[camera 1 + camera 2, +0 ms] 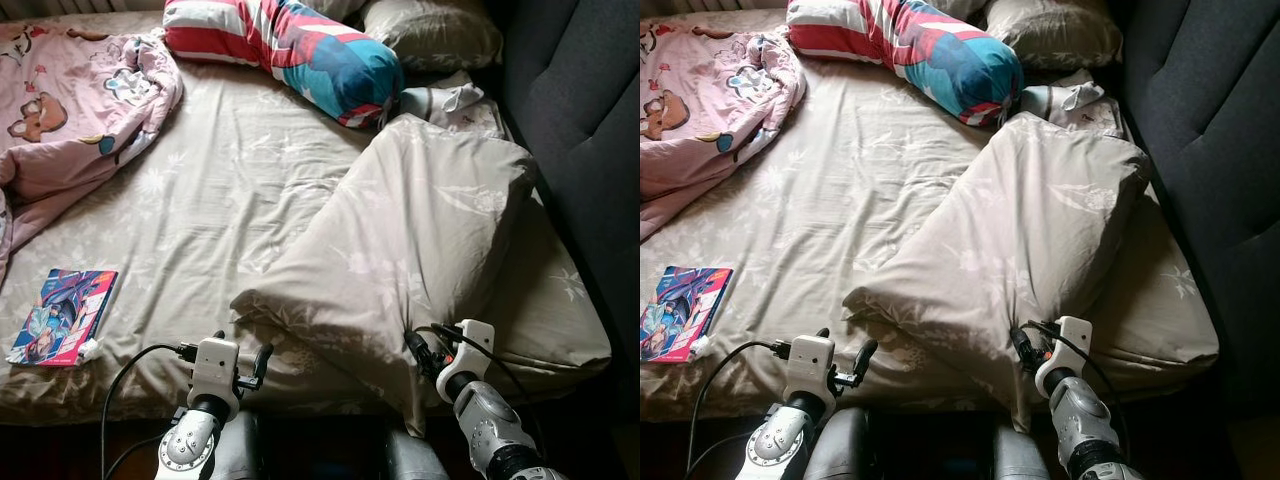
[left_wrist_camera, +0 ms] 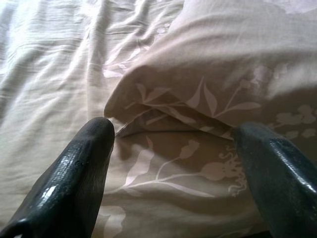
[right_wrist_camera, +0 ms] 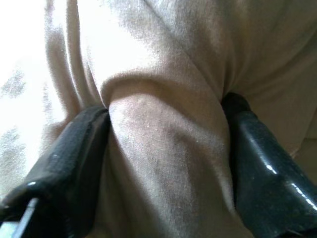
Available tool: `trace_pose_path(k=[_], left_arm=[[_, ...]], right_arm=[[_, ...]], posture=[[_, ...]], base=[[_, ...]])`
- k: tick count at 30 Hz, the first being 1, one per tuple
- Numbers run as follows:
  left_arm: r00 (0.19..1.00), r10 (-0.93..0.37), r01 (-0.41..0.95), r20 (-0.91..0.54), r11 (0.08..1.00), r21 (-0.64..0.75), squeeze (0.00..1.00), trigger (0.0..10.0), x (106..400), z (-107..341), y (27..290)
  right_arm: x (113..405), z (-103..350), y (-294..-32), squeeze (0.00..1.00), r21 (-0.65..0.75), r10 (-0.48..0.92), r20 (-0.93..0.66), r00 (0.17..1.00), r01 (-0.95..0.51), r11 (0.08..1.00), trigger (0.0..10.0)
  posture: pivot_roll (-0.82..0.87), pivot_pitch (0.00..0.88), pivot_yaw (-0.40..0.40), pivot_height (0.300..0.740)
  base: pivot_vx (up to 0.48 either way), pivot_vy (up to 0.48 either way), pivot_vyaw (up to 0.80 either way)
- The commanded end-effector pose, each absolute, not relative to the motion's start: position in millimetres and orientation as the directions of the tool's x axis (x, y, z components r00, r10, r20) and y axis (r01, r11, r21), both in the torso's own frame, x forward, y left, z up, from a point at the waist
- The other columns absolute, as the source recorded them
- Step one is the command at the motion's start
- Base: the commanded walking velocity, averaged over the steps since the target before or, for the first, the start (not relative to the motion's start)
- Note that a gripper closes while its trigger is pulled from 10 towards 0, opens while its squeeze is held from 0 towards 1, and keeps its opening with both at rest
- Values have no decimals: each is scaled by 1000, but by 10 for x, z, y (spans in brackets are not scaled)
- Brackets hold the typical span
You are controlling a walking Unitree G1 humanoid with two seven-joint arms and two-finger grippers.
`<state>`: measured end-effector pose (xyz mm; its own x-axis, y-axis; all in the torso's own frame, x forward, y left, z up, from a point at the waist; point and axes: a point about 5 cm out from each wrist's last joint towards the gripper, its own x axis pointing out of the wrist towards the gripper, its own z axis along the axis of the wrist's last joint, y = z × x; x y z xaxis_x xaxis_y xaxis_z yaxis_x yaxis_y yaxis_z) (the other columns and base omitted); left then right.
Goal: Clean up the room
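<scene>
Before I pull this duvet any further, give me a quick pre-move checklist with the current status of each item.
1. Right gripper on the beige duvet: ok, a fold of fabric is bunched between its fingers.
2. Left gripper ready: ok, fingers open over the duvet's near corner, not gripping.
3. Comic book off the duvet: ok, lies apart on the sheet.
4. Striped bolster pillow off the duvet: cannot tell, its end meets the far edge.
5. Grip firmness: cannot tell.

A dark grey tufted headboard [image 1: 585, 130] is seen along the right side of the bed. The mattress is covered by a beige fitted sheet [image 1: 230, 200] printed with pale leaves. Dark flooring [image 1: 60, 450] is glimpsed below the bed's near edge.
</scene>
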<state>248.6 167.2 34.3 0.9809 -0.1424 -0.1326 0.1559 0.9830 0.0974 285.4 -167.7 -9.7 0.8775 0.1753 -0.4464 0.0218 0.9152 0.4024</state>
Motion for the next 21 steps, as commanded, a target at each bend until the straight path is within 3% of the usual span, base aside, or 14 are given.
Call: trace_pose_path(k=[1, 21], left_arm=[[976, -145, 163, -163, 981, 105, 0, 10000, 2446, 291, 1690], [975, -148, 167, -166, 980, 111, 0, 10000, 2466, 275, 1694]], right_arm=[[2606, -349, -1462, 0, 438, 241, -552, 798, 32, 898, 0], [2594, -356, -1494, 0, 396, 169, -548, 819, 76, 915, 0]], posture=[[-36, 271, 32, 641], [-37, 245, 37, 641]], base=[[0, 0, 0], [0, 0, 0]])
